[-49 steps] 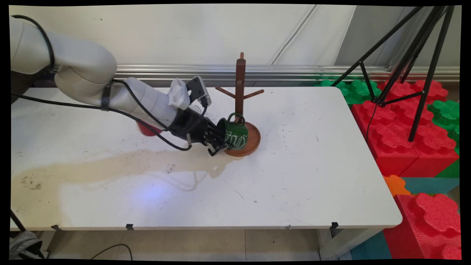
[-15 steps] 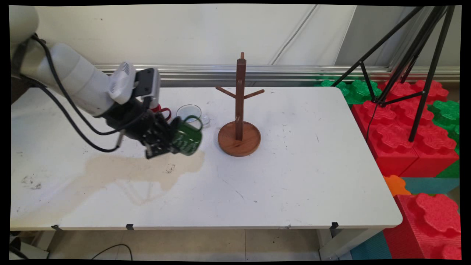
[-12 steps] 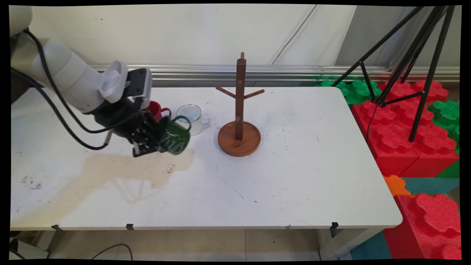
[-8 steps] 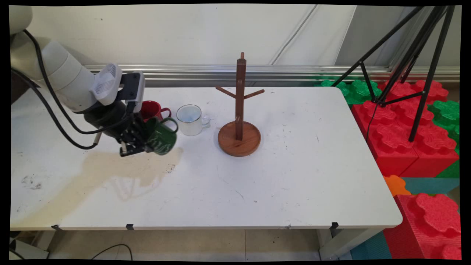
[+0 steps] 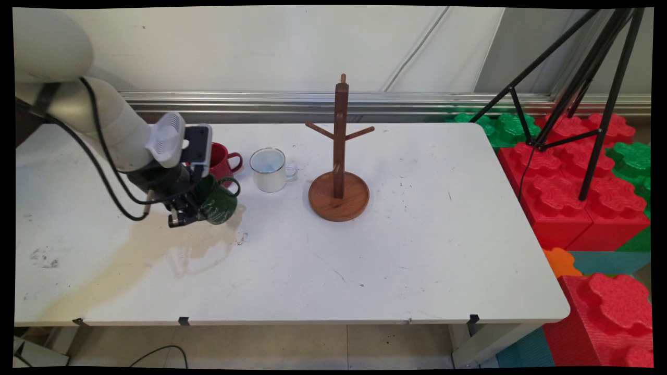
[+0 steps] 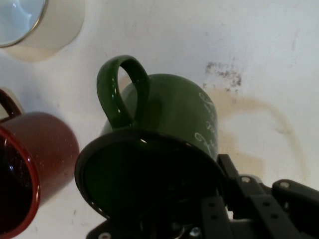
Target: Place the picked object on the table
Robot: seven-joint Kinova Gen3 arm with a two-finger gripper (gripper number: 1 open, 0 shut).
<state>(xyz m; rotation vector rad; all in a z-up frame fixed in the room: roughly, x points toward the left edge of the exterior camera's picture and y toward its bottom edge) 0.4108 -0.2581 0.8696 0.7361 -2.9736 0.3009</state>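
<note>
The green mug (image 5: pixel 219 203) with white lettering is tilted, handle up. It is clamped by the tool (image 5: pixel 188 208), beside a red mug (image 5: pixel 219 160).

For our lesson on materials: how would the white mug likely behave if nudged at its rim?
The white mug looks squat and upright with a broad base, so it probably slides rather than tips. Its glossy, metal-edged look suggests rigid, light enamelware. The small side handle would likely stop any rolling.
</note>
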